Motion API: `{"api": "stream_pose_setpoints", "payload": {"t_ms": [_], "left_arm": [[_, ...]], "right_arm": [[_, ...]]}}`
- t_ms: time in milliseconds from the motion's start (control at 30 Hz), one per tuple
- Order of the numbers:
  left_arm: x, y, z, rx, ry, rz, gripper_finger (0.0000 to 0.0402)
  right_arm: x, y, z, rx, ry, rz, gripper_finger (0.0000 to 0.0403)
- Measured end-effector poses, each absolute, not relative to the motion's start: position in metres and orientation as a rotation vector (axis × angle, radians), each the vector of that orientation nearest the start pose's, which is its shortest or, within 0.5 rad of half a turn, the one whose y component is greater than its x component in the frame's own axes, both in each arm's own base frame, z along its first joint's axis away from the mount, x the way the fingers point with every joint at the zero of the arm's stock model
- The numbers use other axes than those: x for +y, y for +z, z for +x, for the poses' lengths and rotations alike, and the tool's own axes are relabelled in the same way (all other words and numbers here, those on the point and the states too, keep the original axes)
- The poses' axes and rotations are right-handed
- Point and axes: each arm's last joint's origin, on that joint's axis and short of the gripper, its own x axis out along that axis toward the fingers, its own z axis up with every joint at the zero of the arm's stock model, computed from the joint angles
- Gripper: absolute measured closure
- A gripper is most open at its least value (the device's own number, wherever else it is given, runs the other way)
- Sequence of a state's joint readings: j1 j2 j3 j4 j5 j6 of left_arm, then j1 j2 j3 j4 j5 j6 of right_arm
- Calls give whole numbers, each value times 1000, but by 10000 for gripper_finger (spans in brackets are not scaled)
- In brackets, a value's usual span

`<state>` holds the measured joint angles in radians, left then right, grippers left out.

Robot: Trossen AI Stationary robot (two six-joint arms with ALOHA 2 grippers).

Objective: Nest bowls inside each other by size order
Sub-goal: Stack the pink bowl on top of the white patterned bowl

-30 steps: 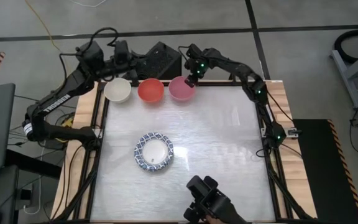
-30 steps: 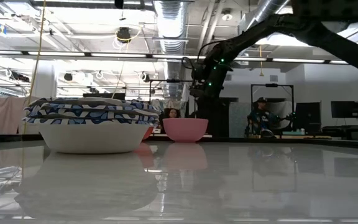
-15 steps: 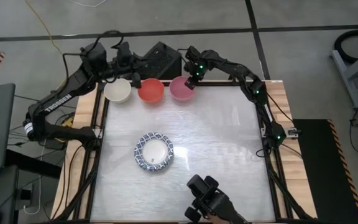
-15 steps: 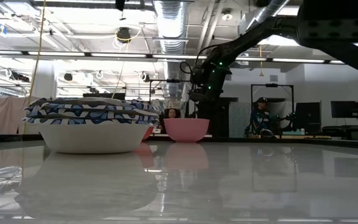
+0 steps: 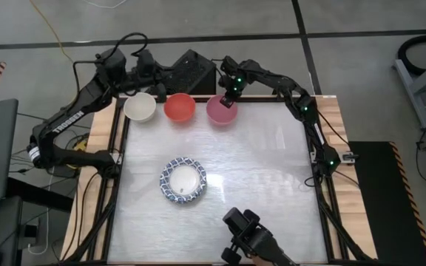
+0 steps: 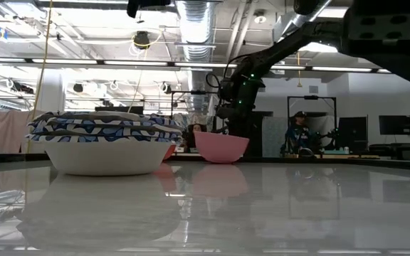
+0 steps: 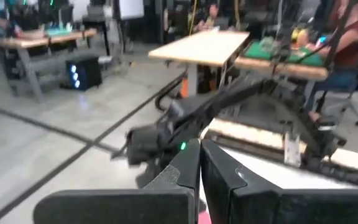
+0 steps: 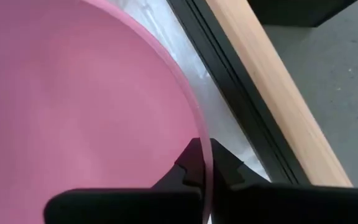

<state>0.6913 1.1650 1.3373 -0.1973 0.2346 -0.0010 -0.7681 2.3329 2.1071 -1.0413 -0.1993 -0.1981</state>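
The right hand (image 8: 205, 163) is pinched shut on the rim of the pink bowl (image 5: 221, 109) at the far edge of the counter (image 5: 272, 170), the bowl tipped and just beside the red bowl (image 5: 179, 108). The left hand (image 7: 200, 163), closed and empty, hovers behind the white bowl (image 5: 140, 108).
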Motion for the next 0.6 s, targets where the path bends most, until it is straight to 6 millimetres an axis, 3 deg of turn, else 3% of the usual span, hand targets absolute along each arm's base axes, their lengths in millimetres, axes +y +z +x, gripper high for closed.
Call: {"api": "stream_pose_setpoints", "payload": {"t_ms": [167, 333, 467, 600], "left_arm": [[154, 435, 188, 117, 478, -38, 400], [160, 432, 181, 151, 481, -35, 400], [167, 426, 170, 222, 523, -24, 400], [172, 426, 163, 224, 537, -39, 400]], "right_arm": [[-333, 213, 353, 1148, -384, 427, 394], [-329, 240, 360, 1104, -390, 432, 394], [-316, 263, 373, 1051, -360, 383, 394], [-299, 273, 389, 1018, -314, 333, 394]]}}
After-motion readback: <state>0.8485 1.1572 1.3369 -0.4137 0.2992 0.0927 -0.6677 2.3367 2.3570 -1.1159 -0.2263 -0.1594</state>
